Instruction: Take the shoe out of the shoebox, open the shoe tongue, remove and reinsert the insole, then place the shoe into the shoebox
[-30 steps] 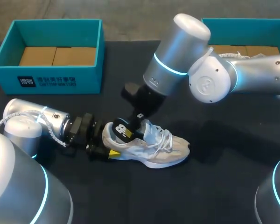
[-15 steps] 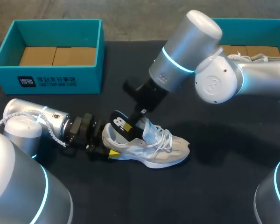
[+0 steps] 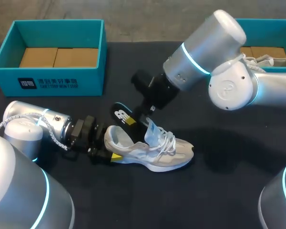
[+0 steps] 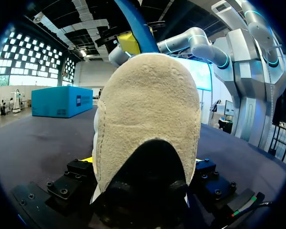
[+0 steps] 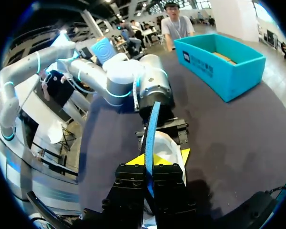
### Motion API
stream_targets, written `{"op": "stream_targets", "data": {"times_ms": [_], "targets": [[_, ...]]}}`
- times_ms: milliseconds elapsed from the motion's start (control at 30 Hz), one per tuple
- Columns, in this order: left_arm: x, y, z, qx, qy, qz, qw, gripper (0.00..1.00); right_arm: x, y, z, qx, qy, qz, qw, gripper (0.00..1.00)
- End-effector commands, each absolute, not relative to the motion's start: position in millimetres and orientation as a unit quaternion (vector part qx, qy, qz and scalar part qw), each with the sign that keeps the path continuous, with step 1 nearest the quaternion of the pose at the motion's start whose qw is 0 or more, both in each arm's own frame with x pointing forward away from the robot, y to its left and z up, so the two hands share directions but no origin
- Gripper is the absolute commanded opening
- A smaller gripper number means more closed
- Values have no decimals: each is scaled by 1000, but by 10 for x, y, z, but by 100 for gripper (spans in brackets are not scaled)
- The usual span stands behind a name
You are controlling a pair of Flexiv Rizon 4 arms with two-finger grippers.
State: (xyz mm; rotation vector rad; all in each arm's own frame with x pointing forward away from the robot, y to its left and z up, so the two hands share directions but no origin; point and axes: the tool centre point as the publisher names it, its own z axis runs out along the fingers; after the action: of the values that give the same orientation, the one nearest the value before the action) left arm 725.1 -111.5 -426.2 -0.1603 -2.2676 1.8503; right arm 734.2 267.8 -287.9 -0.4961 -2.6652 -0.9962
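Note:
A white and beige sneaker [image 3: 155,149] lies on its sole on the black table [image 3: 219,191], toe to the right. My left gripper [image 3: 109,153] grips its heel from both sides; in the left wrist view the heel [image 4: 148,119] fills the space between the fingers of that gripper [image 4: 143,160]. My right gripper [image 3: 144,117] hangs above the shoe's opening, shut on a dark insole [image 3: 123,116] with a white logo, lifted at a slant. In the right wrist view the insole [image 5: 152,125] runs edge-on out of the right gripper [image 5: 148,161], above the shoe [image 5: 170,149].
An open teal shoebox [image 3: 52,81] with a cardboard floor stands at the back left. A second teal box [image 3: 257,26] at the back right holds another pale shoe [image 3: 269,59], partly behind my right arm [image 3: 229,86]. Bare table lies in front of the sneaker.
My right arm has risen and swung to the right, drawing the insole up out of the shoe's heel. The left gripper and the shoe have stayed put.

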Motion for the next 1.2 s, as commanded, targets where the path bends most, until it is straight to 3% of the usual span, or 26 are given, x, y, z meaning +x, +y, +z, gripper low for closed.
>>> {"op": "stream_targets", "data": {"times_ms": [33, 500, 967, 1200], "targets": [[7247, -1124, -4273, -54, -770, 628, 105, 0, 7357, 2711, -2798, -158, -918, -341, 128, 0], [7247, -1124, -4273, -54, -770, 628, 105, 0, 7565, 2784, -2392, -71, -900, -403, 150, 0], [7247, -1124, -4273, -54, -770, 628, 105, 0, 7695, 2787, -1846, -78, -893, -425, 126, 0], [7247, -1124, -4273, -54, -770, 628, 105, 0, 7695, 2787, -1846, -78, -893, -425, 126, 0]]}}
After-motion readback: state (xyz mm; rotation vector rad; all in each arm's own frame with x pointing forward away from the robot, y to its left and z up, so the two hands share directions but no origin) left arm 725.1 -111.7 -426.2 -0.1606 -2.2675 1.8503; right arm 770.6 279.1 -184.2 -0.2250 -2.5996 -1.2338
